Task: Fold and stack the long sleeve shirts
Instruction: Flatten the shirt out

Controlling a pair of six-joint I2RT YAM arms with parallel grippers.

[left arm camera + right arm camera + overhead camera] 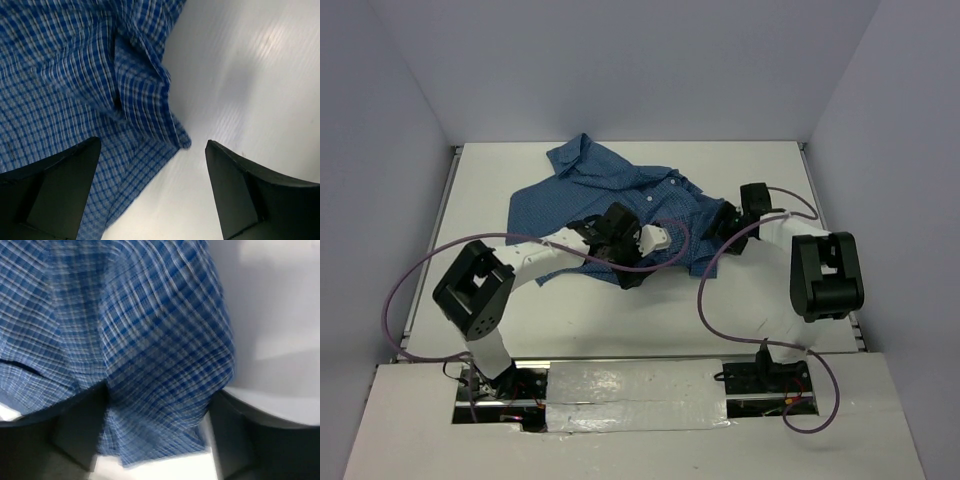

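While left gripper [152, 145] gapes above the rumpled checked shirt [65, 65], I cannot judge the right gripper [160, 395].

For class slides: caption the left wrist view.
Open left pincer over blue checked shirt edge, white table.

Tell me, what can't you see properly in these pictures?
- Top view: near edge of the shirt, hidden under both arms.
- Right wrist view: whether the right gripper pinches the shirt; blurry, fingers cut off at the bottom.
- Left wrist view: most of the shirt, cut off by top and left edges.
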